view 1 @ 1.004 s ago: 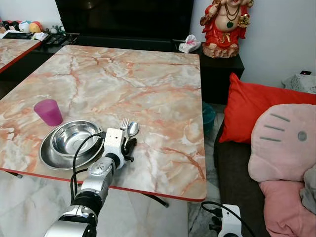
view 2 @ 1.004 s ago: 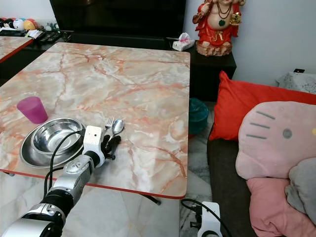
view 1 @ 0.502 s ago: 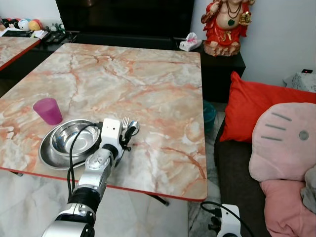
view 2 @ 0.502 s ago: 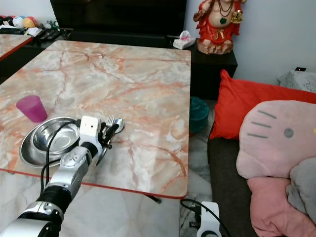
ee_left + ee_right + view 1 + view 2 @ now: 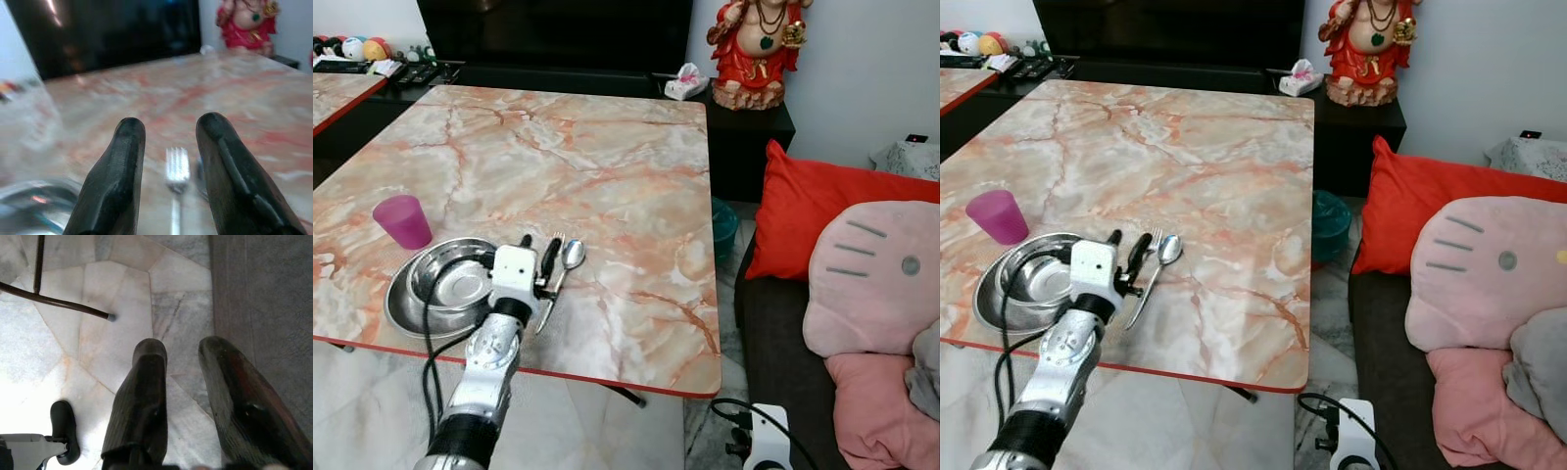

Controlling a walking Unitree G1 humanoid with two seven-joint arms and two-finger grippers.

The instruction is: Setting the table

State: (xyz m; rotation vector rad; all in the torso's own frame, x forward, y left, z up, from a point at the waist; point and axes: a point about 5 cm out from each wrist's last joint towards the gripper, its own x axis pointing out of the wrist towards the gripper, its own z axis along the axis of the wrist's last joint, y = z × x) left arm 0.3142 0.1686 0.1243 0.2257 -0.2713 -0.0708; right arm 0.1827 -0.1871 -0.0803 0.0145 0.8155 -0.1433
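Since 1 s ago the left gripper (image 5: pixel 538 253) has slid leftward along the near edge, from over the cutlery handles toward the bowl, while the dishes themselves keep their places. Marble table (image 5: pixel 607 166): bears 1 place setting at its near left corner. Steel plate (image 5: pixel 399 311) with steel bowl (image 5: pixel 460 279) nested in it; purple cup (image 5: pixel 403 220) stands just beyond the plate, apart from it. Fork (image 5: pixel 177 169) and spoon (image 5: pixel 573 254) lie side by side just right of the plate, handles toward the near edge, as a diner would find them, so the setting looks nearly complete. Left gripper: low over the table beside the bowl, its 2 fingers (image 5: pixel 117 176) parted, empty, the fork's tines lying ahead between them, untouched. Right gripper (image 5: pixel 181 382): hangs idle over the floor, fingers apart, holding nothing.
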